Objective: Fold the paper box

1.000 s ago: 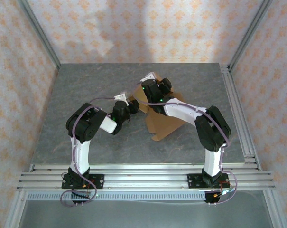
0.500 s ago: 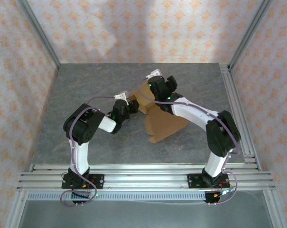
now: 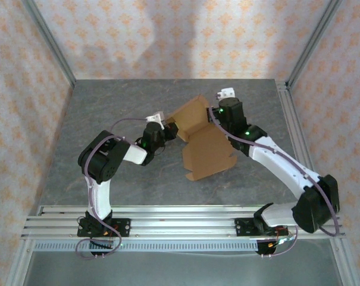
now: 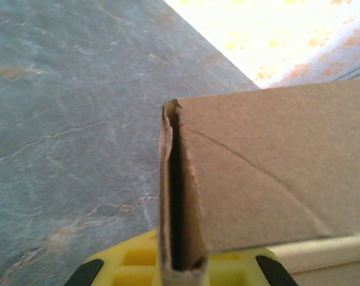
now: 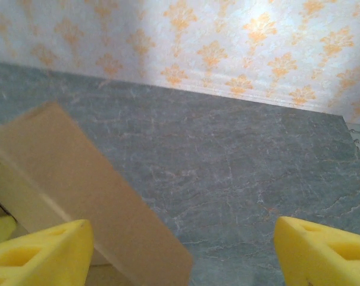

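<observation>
The paper box is tan cardboard, partly folded, lying in the middle of the grey table with one flap raised at the back. My left gripper is shut on the box's left edge. In the left wrist view a doubled cardboard wall stands pinched in the left gripper, between its yellow pads. My right gripper hovers just right of the raised flap, open. In the right wrist view the yellow fingers of the right gripper stand wide apart, holding nothing, and the blurred flap crosses the left side.
Patterned walls close the table on three sides. An aluminium rail runs along the right edge and several rails cross the front by the arm bases. Open grey table shows behind the box.
The right gripper opened, let go of the flap and swung right and up, with its arm stretched out. The flap now stands free. The left gripper kept its grip.
</observation>
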Motion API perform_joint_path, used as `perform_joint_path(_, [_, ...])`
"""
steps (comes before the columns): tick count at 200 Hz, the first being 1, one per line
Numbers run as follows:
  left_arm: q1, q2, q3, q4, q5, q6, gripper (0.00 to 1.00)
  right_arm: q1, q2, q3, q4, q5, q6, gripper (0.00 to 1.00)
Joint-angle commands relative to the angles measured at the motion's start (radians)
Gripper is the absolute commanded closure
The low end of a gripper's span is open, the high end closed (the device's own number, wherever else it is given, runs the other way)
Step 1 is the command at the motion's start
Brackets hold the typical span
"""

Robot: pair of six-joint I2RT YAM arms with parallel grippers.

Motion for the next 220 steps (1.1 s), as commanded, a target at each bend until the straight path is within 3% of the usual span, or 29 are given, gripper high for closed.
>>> perform_joint_path(1, [0.016,0.022,0.018,-0.023,-0.010,-0.061,1.00,-0.012,-0.076,-0.021,0.016,-0.050,0.096,0.21])
perform_joint_path(35, [0.021,0.030,0.034,-0.021,-0.014,-0.086,1.00,-0.021,-0.108,-0.030,0.037,-0.105,0.116,0.21])
perform_joint_path(78, [0.025,-0.001,0.038,-0.029,-0.030,-0.111,1.00,-0.047,-0.177,-0.070,0.074,-0.074,0.183,0.21])
perform_joint_path(104, [0.025,-0.024,0.036,-0.038,-0.046,-0.124,1.00,-0.097,-0.204,-0.100,0.093,-0.137,0.251,0.21])
perform_joint_path(161, [0.025,-0.122,0.008,-0.069,-0.161,-0.294,1.00,-0.141,-0.284,-0.161,0.092,-0.127,0.327,0.22])
perform_joint_path(220, [0.026,-0.173,0.013,-0.206,-0.267,-0.406,1.00,-0.141,-0.433,-0.343,0.309,-0.332,0.303,0.20])
